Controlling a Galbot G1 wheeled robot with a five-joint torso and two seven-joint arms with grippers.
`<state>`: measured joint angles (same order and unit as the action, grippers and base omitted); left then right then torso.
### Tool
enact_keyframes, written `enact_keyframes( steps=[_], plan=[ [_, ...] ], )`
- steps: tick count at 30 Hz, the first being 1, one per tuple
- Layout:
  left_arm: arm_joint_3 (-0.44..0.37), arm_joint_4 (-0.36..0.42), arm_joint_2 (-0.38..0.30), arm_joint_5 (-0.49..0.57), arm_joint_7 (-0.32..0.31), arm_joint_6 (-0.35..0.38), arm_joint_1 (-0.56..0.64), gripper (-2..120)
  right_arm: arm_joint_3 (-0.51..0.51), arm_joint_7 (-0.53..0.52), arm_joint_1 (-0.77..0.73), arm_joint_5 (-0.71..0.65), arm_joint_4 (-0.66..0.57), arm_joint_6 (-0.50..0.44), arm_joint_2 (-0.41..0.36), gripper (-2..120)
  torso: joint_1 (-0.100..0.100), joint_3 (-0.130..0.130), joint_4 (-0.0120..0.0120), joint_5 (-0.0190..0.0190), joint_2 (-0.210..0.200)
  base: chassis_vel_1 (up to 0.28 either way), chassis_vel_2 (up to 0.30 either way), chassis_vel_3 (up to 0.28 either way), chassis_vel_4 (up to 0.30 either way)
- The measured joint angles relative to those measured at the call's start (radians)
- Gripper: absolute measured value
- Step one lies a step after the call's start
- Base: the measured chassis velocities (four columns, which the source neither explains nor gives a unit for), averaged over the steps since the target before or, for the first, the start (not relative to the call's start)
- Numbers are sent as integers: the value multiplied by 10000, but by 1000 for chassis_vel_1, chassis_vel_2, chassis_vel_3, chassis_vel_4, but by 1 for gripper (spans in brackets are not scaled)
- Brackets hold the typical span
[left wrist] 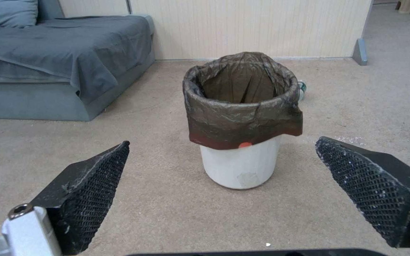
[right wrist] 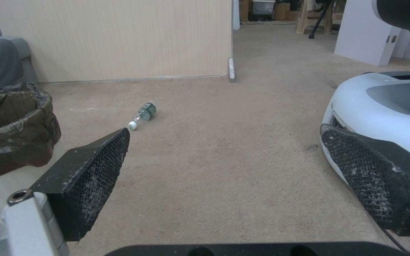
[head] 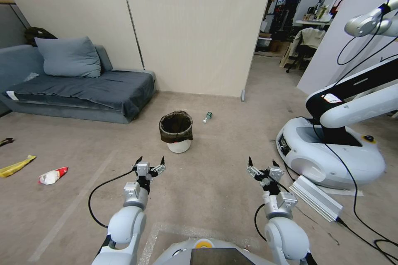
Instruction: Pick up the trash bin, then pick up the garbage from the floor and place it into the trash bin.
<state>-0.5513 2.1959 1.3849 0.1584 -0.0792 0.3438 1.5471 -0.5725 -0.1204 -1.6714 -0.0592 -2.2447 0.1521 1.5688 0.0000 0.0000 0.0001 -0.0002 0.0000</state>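
Two wrappers lie on the carpet at far left, a yellow wrapper [head: 16, 166] and a red-and-white wrapper [head: 52, 175] beside it, well apart from the trash bin [head: 176, 131]. The left gripper [head: 150, 162] hovers low before the upright bin, its fingers [left wrist: 89, 193] spread wide and holding nothing. Just right of the bin a clear bottle [head: 207, 117] lies on its side. Farther right, the right gripper [head: 263, 166] hangs over bare carpet, equally wide open and empty, near another white robot [head: 331, 149].
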Motion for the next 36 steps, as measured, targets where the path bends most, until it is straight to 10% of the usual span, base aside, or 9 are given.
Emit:
enact_keyframes(
  steps=[17,36],
  plan=[
    [17,2108,-1274,1619,-1093,3876,-165,100,-207,131,258,-137,205,-135,-202,100,0,0,1,3,0,0,0,0,0],
    [93,2182,-1210,1593,-1098,3972,-208,100,-180,240,315,-180,406,-205,-222,100,0,0,0,1,0,-59,58,61,-58]
  ],
)
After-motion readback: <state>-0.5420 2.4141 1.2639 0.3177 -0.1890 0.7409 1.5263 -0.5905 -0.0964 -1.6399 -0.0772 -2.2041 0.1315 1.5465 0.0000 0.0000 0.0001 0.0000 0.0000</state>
